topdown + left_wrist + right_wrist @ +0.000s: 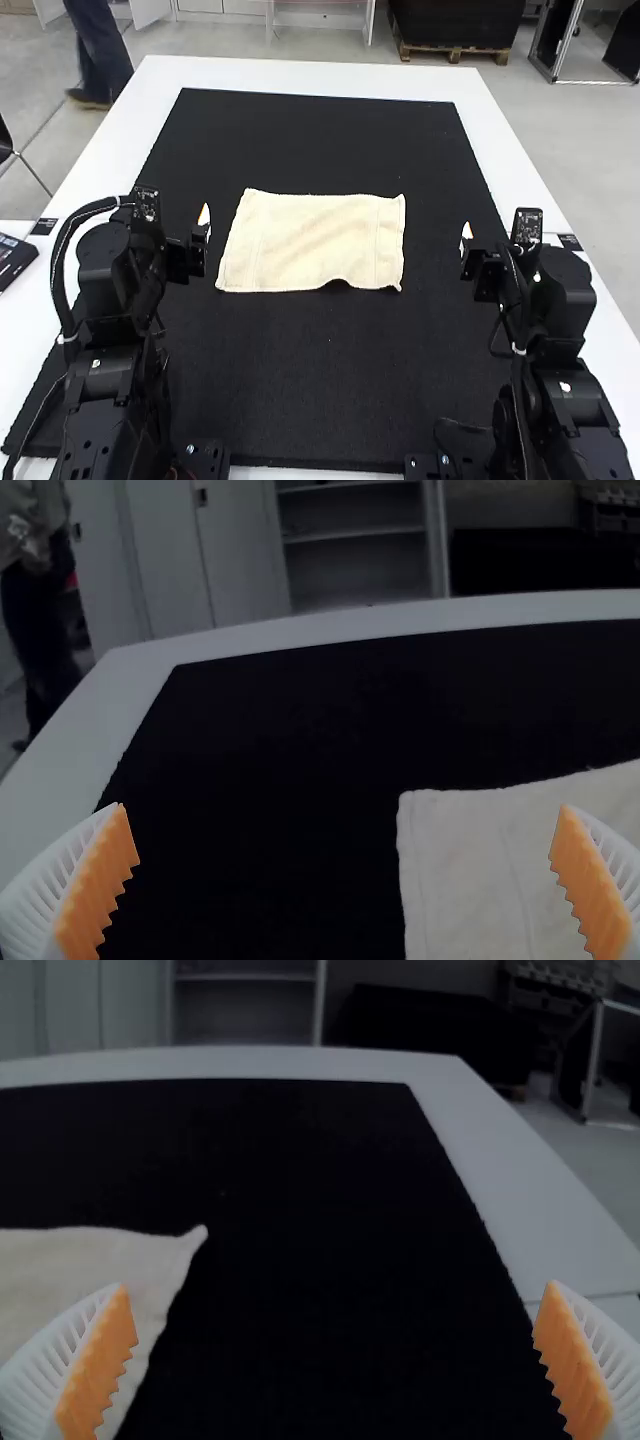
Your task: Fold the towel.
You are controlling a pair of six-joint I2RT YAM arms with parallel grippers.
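The left fingers are spread wide, nothing between their orange pads, and the right fingers stand just as far apart, also empty. Between the two pairs lies the towel, pale and laid out broadly flat, touched by neither. It sits near the left fingers and a little farther from the right ones, probably so that each pair can take its own end. Whether it is one layer or already doubled I cannot tell. Its edge toward the arms lifts in a small ripple, which may offer a place to pinch but could also leave a crease if folded as it is.

The left arm and the right arm stand on either side, bent back on themselves, with both pairs of fingers aimed forward rather than down; they look to be in a ready pose. The next move probably calls for tipping the fingers down to the towel's corners.

Under the towel and out past the fingers runs a black mat, likely there to keep the cloth from sliding, and beyond its border the white bench.
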